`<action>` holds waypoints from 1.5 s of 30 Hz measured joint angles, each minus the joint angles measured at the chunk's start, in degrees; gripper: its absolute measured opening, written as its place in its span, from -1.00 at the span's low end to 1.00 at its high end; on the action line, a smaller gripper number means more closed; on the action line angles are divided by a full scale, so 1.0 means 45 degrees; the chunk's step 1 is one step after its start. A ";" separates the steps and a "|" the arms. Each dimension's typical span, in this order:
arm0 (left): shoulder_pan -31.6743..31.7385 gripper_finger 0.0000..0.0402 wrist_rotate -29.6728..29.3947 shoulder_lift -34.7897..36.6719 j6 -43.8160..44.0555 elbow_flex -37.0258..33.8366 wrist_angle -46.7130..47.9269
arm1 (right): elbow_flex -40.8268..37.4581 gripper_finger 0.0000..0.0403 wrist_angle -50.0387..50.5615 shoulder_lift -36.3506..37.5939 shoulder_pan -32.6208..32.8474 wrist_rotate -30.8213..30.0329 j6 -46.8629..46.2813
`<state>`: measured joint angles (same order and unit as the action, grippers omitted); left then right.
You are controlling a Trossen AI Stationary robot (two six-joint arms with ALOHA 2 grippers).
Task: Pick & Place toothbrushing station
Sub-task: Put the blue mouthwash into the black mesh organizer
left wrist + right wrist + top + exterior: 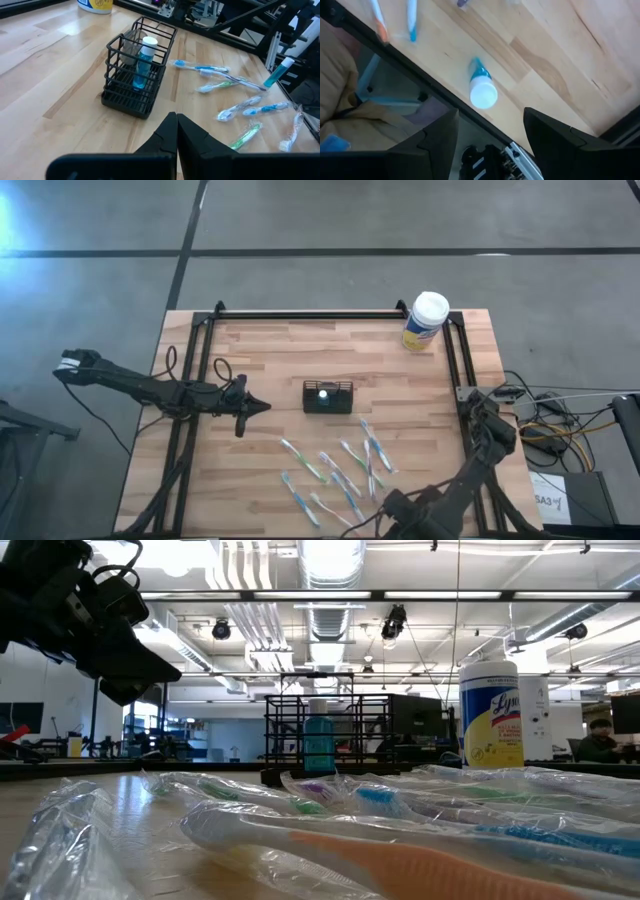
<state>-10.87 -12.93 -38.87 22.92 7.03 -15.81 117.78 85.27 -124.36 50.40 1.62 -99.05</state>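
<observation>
The small black rectangular wire-mesh basket (pixel 328 396) is seen upright at the middle of the light wooden slatted table (pixel 270 360), its long axis running across the table from the left arm's side toward the right arm's side and its open top facing up. A small blue bottle with a white cap (pixel 142 62) stands upright inside it. The left gripper (pixel 258 406) is held just left of the basket and apart from it, pointing toward it; its fingers (pixel 170 135) are pressed together with nothing between them. The right gripper (pixel 490 125) is positioned at the table's near edge, its jaws partly open and holding nothing; a second blue bottle with a white cap (pixel 481 86) is seen beyond them on the wood, and whether it is touched cannot be told from this view. Several clear-wrapped toothbrushes (pixel 335 470) lie scattered between the basket and the near edge. A yellow canister with a white lid (pixel 425 322) stands at the far right corner; in the low view its label begins "Ly" (pixel 491 712), and the remainder is not legible.
</observation>
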 joint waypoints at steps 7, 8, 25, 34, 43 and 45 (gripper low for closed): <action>0.0002 -0.99 0.0000 0.0000 0.0129 0.0000 0.0004 | -0.0260 0.10 -0.0164 -0.0036 0.0075 -0.0043 -0.0050; 0.0000 -0.99 0.0000 0.0000 0.0161 0.0000 0.0004 | -0.0314 0.10 -0.0180 -0.0045 0.0075 -0.0059 -0.0042; 0.0000 -0.99 0.0004 0.0000 0.0179 0.0000 0.0069 | -0.1081 0.10 -0.1188 -0.0049 0.0075 -0.0056 0.0094; 0.0003 -0.99 0.0015 -0.0005 0.0276 -0.0160 0.0106 | -0.1815 0.10 -0.1893 -0.0049 0.0075 -0.0556 0.0157; 0.0000 -0.99 0.0044 -0.0005 0.0285 -0.0160 0.0101 | -0.1909 0.04 -0.2043 -0.0049 0.0075 -0.0364 0.0304; 0.0000 -0.99 0.0044 -0.0005 0.0290 -0.0160 0.0101 | -0.1923 0.00 -0.2078 -0.0049 0.0070 -0.0362 0.0351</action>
<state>-10.87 -12.73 -38.89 24.23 6.31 -15.35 109.12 75.92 -124.57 50.72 -0.01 -97.47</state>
